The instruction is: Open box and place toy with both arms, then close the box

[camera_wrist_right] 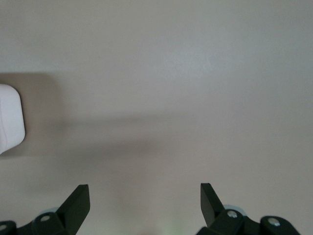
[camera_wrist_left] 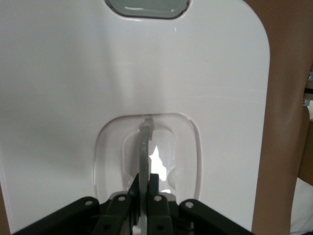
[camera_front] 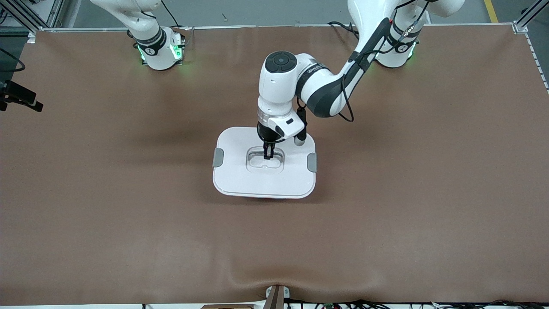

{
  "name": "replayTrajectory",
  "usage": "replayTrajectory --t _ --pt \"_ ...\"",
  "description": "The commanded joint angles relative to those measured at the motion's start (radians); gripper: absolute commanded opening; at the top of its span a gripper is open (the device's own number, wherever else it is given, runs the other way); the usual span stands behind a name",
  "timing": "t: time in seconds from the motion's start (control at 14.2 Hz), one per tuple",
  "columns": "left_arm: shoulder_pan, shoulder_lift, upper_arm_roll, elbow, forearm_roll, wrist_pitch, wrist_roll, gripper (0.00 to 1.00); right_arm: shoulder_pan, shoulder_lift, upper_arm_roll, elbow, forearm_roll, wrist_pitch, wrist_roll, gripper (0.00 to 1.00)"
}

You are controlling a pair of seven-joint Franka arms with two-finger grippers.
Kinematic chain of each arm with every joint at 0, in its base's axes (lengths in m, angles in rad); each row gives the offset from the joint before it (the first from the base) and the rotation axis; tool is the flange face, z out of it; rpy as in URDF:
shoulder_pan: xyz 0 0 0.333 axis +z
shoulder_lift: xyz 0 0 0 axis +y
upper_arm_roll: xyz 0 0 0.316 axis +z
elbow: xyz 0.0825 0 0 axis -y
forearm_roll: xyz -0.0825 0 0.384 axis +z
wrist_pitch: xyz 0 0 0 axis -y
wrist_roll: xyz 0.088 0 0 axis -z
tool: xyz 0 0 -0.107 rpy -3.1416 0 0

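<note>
Gripping point: the left end effector (camera_front: 269, 154) is clamped shut on the recessed clear plastic centre handle (camera_front: 265, 159) of the flat white rounded-rectangle lid (camera_front: 240, 171), at the middle of the lid.
Right arm: the green-lit base (camera_front: 161, 51) shows in the front view, at about 11 o'clock from the lid; this arm waits.
Right end effector: its two black fingers (camera_wrist_right: 78, 201) stand wide apart with nothing between them, over bare pale surface; a white rounded corner (camera_wrist_right: 10, 117) shows at the edge of the right wrist view, and what it belongs to cannot be told.
Box: the rounded-rectangle tub with its white lid is held up above the brown counter (camera_front: 85, 193) near the counter's middle; the lid covers it, and only a thin pink edge (camera_front: 268, 198) shows under the lid's 6 o'clock rim.
Side clips: a grey plastic clip (camera_front: 218, 157) sits at the lid's 9 o'clock edge and a second grey clip (camera_front: 312, 162) at its 3 o'clock edge.
Handle up close: in the left wrist view the thin clear handle strap (camera_wrist_left: 143, 156) stands upright in its oval recess, pinched between the black fingers (camera_wrist_left: 152, 183).
Left arm: the white arm with black joints (camera_front: 326, 90) reaches from its base at about 1 o'clock of the lid, wrist pointing down over the lid's centre.
Toy: not visible in any view.
</note>
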Motion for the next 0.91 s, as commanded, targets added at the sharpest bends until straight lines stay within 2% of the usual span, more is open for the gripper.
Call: replayTrajectory --t 0.0,0.35,0.7,0.84 --pt "-0.014 0.011 0.002 0.034 0.000 -0.023 0.028 0.00 -0.008 -0.009 0.015 -0.023 -0.020 0.038 -0.012 1.00" --pt "-0.024 0.018 0.002 0.031 0.000 -0.023 0.029 0.00 -0.008 -0.010 0.022 -0.022 -0.019 -0.008 0.000 1.00" --pt "-0.022 0.024 0.002 0.026 -0.009 -0.046 0.020 0.00 0.022 -0.009 0.022 0.043 -0.019 -0.013 0.009 1.00" --pt "-0.024 0.026 0.002 0.026 -0.011 -0.046 0.017 0.00 0.025 -0.009 0.022 0.063 -0.017 -0.024 0.078 1.00"
